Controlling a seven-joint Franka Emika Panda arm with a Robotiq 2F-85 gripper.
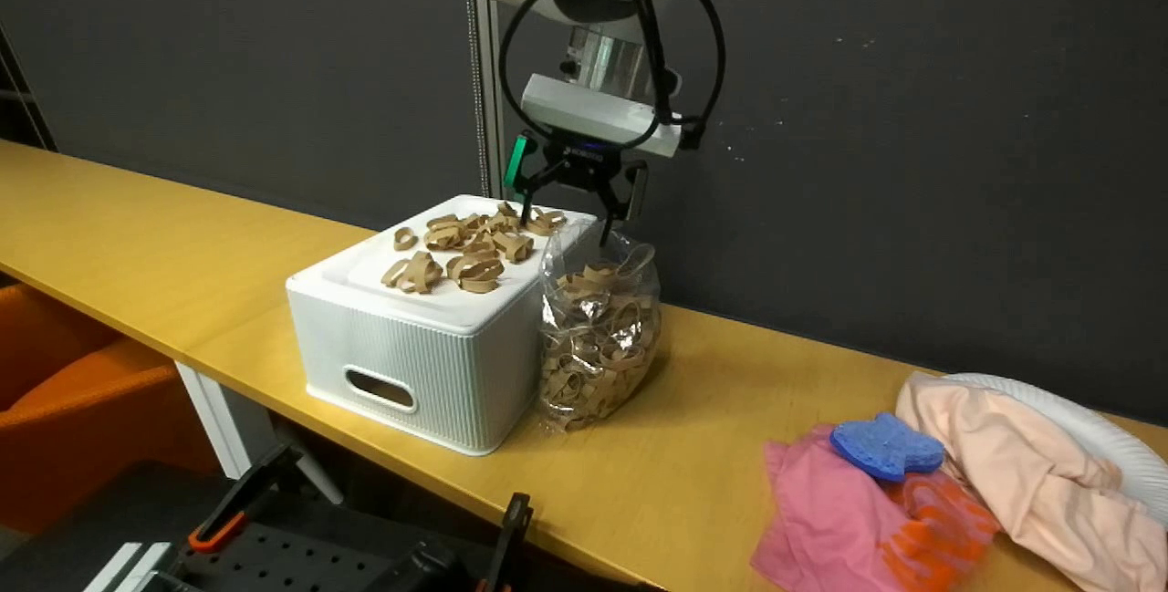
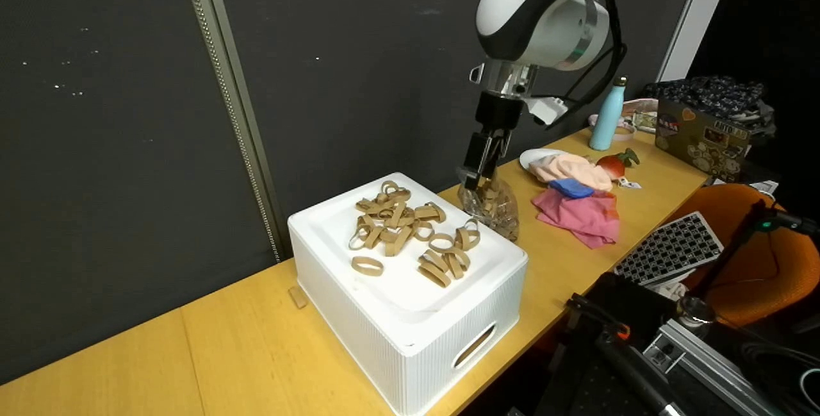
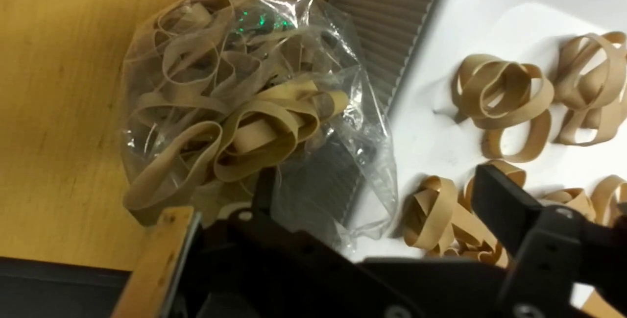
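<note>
In an exterior view, I find the end effector [image 1: 565, 229] just above the frame's centre, jaws spread wide, holding nothing. The band-filled clear bag [image 1: 599, 341] stands below it, slightly right in the frame, its long axis near upright, close beside the white box [image 1: 392, 337] on the table [image 1: 730, 410]. One fingertip shows at the bag's clear upper part; contact I cannot confirm. The opposite fingertip shows against the loose tan bands [image 1: 477, 271]. In the wrist view, the bag lies upper left of the spread fingers.

Pointing a black two-fingered gripper [image 1: 565, 233] downward beneath a rounded white-and-black arm [image 2: 564, 34], holding the jaws wide apart.
</note>
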